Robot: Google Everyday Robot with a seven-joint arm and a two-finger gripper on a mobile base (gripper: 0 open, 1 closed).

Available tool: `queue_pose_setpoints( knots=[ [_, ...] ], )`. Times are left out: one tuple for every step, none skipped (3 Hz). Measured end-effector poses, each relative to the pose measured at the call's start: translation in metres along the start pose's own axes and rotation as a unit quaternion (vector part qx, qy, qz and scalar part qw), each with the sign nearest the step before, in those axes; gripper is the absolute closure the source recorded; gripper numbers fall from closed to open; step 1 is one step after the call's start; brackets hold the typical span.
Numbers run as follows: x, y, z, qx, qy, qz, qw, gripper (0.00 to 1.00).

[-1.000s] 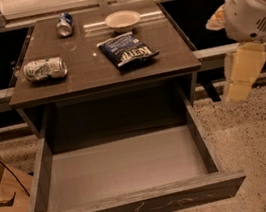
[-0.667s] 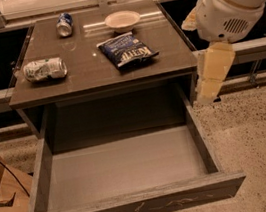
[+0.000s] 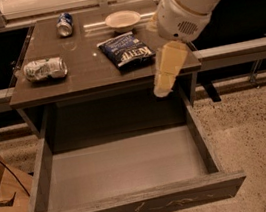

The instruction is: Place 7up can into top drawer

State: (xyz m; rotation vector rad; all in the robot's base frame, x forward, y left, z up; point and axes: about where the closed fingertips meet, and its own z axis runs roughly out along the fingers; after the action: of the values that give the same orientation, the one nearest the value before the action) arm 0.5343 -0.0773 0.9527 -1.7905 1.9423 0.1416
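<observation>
dim amber light, tabletop (image 3: 86, 71) glare, bright gripper (image 3: 163, 91) above top drawer (image 3: 125, 209)

The gripper (image 3: 163, 88) hangs over the front right edge of the tabletop (image 3: 83, 82). Just left of its jaws and behind them lies a blue chip bag (image 3: 126, 50). Farther back sits a white plate (image 3: 122, 19), with a blue can (image 3: 64, 24) at the far back left. A cardboard box (image 3: 3, 193) stands on the floor, well left and below.

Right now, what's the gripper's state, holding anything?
Gripper: open and empty; it hangs at the table's front edge, apart from the 7up can.
</observation>
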Motion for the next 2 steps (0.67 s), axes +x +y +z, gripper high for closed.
queue_pose_setpoints(
  knots=[
    [-0.0253,-0.0140,0.0221,-0.010,-0.020,-0.015,0.9996,0.00],
    [-0.0265,-0.0145,0.0233,-0.011,-0.021,-0.016,0.9996,0.00]
  ],
)
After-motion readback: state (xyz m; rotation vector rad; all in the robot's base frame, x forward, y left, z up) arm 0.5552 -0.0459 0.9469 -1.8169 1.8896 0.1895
